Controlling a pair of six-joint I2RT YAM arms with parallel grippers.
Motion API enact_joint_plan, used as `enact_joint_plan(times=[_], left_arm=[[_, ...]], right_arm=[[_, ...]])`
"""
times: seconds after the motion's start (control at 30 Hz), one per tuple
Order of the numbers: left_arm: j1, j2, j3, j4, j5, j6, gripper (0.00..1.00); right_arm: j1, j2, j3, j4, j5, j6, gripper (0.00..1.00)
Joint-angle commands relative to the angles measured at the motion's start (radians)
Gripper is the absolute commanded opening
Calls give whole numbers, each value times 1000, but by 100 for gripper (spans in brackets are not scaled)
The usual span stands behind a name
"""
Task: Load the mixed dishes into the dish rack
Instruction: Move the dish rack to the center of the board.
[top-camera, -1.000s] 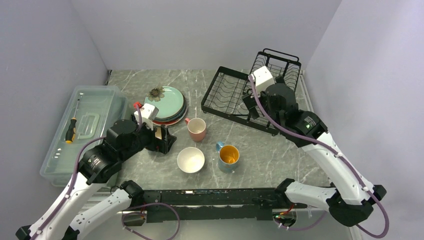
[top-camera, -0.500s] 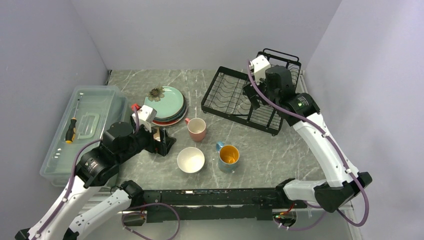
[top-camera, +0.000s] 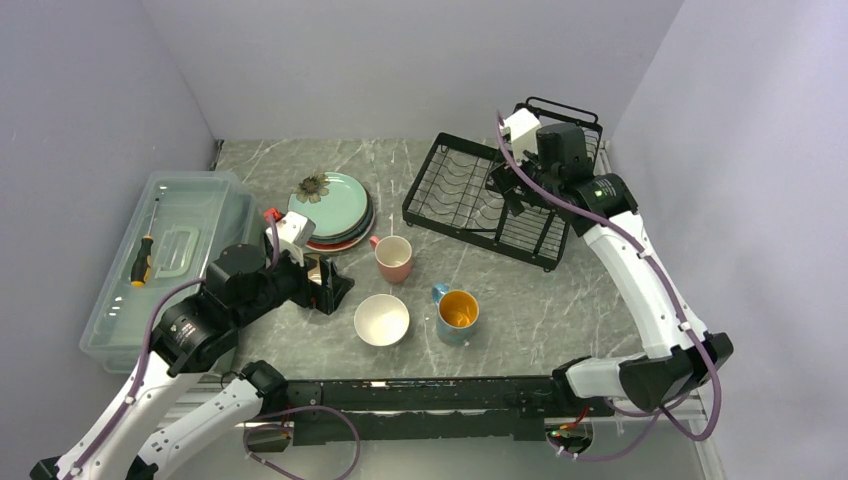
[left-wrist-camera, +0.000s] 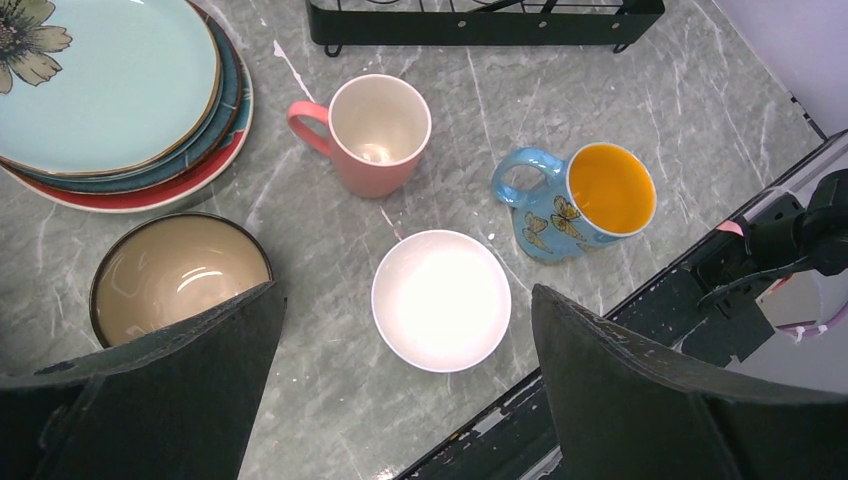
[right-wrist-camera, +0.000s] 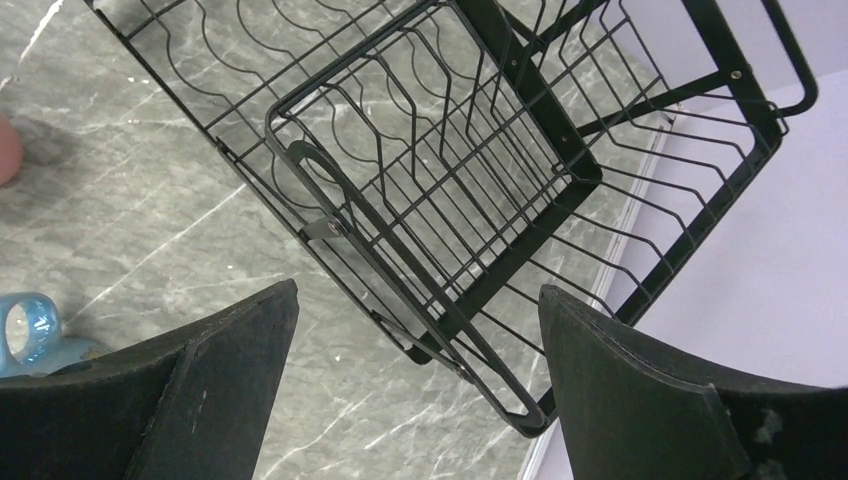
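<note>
We find left fingers (left-wrist-camera: 640, 400) wide open, empty, white bowl (left-wrist-camera: 441, 298) centred ahead | right fingers (right-wrist-camera: 200, 400) open, empty, over rack (right-wrist-camera: 450, 200), farther off.

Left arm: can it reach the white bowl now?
Probably yes: left gripper is open, white bowl lies framed between its fingers in the wrist view, nothing over it; brown bowl and blue mug stand apart.

glossy glazed white bowl (left-wrist-camera: 441, 299), black wire dish rack (right-wrist-camera: 480, 190), marbled table (left-wrist-camera: 640, 110).
</note>
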Motion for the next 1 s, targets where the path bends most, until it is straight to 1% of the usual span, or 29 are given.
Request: enact_joint_plan(times=[0.0, 0.27, 0.53, 0.63, 0.77, 0.87, 0.97], left_arm=[[-2, -4, -2, 35, 29, 12, 99], [-2, -11, -4, 34, 32, 11, 99], [-2, -10, -4, 33, 32, 12, 99], [-2, -8, -4, 33, 34, 11, 99], [-3, -4, -4, 33, 33, 13, 99], [-3, -2, -4, 33, 32, 13, 99], [-2, 2, -4, 31, 32, 12, 99]], right_arm=[[-15, 26, 26, -2, -31, -17, 92], [-25, 90, 62, -21, -50, -9, 90], [-27, 89, 50, -39, -73, 4, 80], [-26, 88, 45, -51, -79, 11, 73], [-26, 90, 45, -66, -104, 24, 57], [-27, 89, 49, -76, -119, 35, 49], [-26, 81, 42, -74, -123, 41, 44]])
